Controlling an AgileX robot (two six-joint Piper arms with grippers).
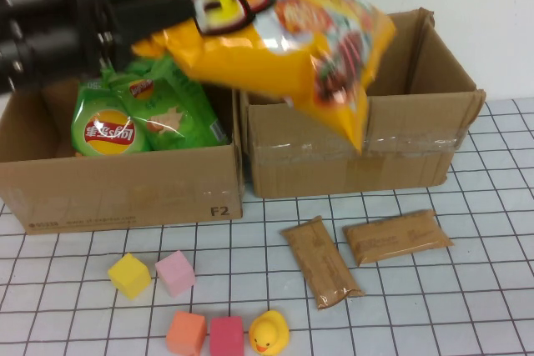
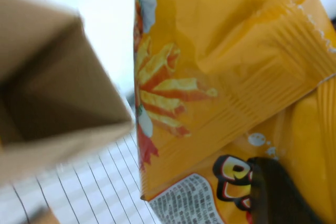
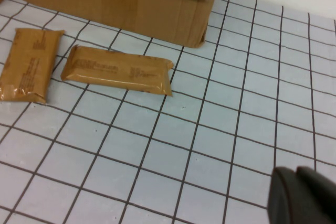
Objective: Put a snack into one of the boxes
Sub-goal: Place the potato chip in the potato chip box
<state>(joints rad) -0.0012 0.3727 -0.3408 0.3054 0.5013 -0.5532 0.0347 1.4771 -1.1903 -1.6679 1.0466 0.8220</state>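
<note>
**Yellow bag held aloft over the boxes, drop not yet made**

Nearest the camera, on the gridded desk (image 1: 467, 306), lie things apart from the job: a yellow cube (image 1: 129, 275), a pink cube (image 1: 175, 272), an orange cube (image 1: 186, 333), a red cube (image 1: 226, 336) and a toy duck (image 1: 269, 333). A little farther back, two brown packets (image 1: 360, 252) rest side by side just in front of the right box, neither touching it.

The right end effector (image 3: 302, 198) shows only in its own wrist view, as a dark tip low above bare desk, well clear of the packets; it is clenched shut on nothing. It looks parked.

Next come the two cardboard boxes. The left box (image 1: 117, 193) already holds green chip bags (image 1: 142, 114). The right box (image 1: 367, 156) appears empty, though its floor is mostly hidden by the bag in front.

Highest and farthest, the left end effector (image 1: 179, 10) reaches in from the left and is grasping the yellow bag (image 1: 284, 39) by one end, clenched on its edge. The bag hangs tilted in the air, its upper part over the gap between the boxes and its lower corner drooping across the near wall of the right box.

The step in hand looks like the carry: the snack is lifted and close to a box but not yet inside. The next move calls for shifting the bag over the left box's opening, so the drooping corner clears the right box, then lowering and releasing. Let go too early, and the bag could catch on a box wall and slide out onto the desk.
</note>
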